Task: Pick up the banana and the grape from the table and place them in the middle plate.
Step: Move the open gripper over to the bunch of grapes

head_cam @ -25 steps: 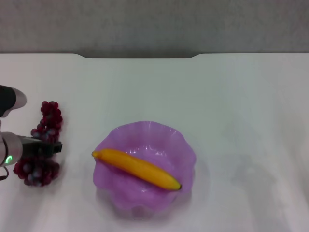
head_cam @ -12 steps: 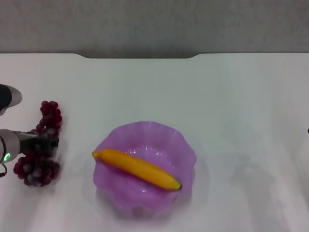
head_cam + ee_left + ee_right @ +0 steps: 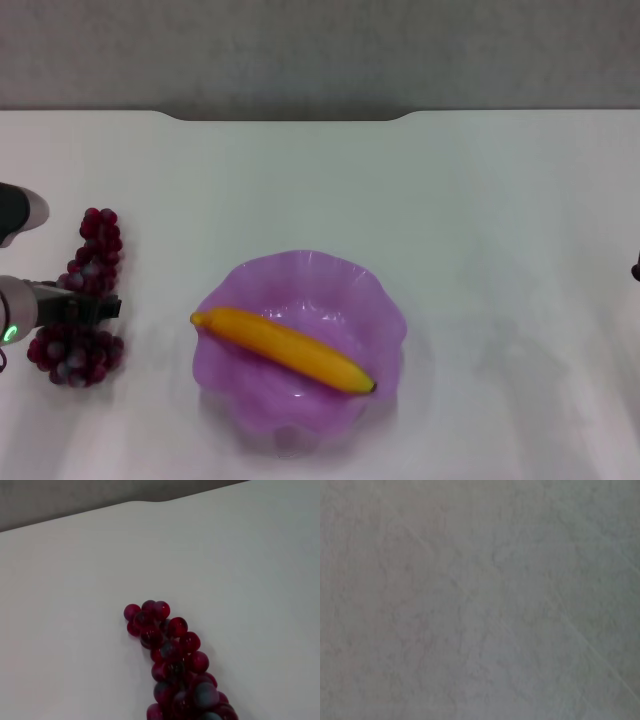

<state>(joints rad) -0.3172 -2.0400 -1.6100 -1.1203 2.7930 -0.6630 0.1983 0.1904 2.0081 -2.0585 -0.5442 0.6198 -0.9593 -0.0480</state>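
Here the left gripper (image 3: 100, 307) sits over the grape (image 3: 85, 300).

The left gripper (image 3: 100, 308) now sits closer to the table's (image 3: 480, 200) left edge than a second ago — its dark fingertip no longer reaches as far across the grape (image 3: 82, 300), and less of the arm shows. The bunch itself lies slightly nearer that edge and about as wide as before at its near end. At the table's right edge, a dark sliver of the right arm (image 3: 636, 268) has come into sight.
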